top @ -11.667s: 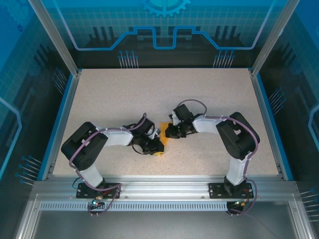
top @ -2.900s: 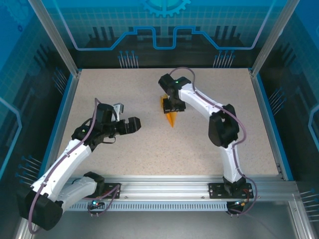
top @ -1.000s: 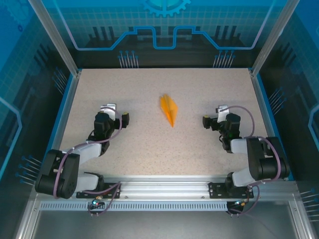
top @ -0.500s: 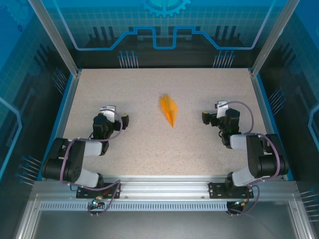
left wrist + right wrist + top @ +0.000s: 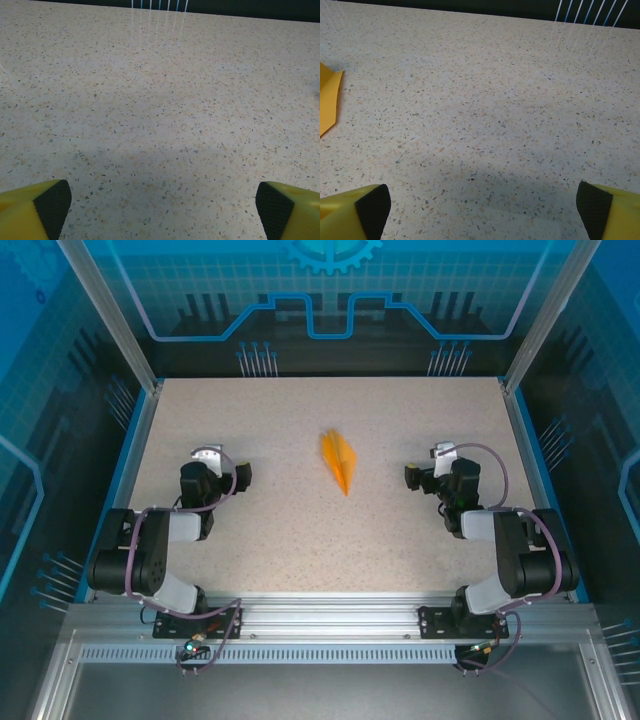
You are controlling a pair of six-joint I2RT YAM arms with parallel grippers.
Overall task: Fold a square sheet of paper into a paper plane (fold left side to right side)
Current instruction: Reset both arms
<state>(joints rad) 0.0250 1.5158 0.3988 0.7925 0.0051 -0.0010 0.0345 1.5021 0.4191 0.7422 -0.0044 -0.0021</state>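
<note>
The plane (image 5: 340, 460) lies flat on the speckled worktop (image 5: 300, 540), roughly mid-way across it. Its pointed nose faces the near edge where the arms are bolted, and its wider tail lies on the far side. Nothing touches it.

The left end effector (image 5: 225, 463) sits well to the left of the plane, about level with it and low over the worktop, on an arm folded back toward its base. Its jaws stand wide apart and hold nothing. From the left wrist, the left end effector (image 5: 162, 212) shows two yellow fingers with black pads (image 5: 52, 205) at the bottom corners (bare worktop lies between them).

The right end effector (image 5: 428, 464) sits well to the right of the plane, also about level with it, and its jaws are likewise spread wide and empty. From the right wrist, the right end effector (image 5: 482, 210) faces bare worktop, and an orange corner of the plane (image 5: 327, 100) shows at the left edge, well clear of the fingers.
</note>
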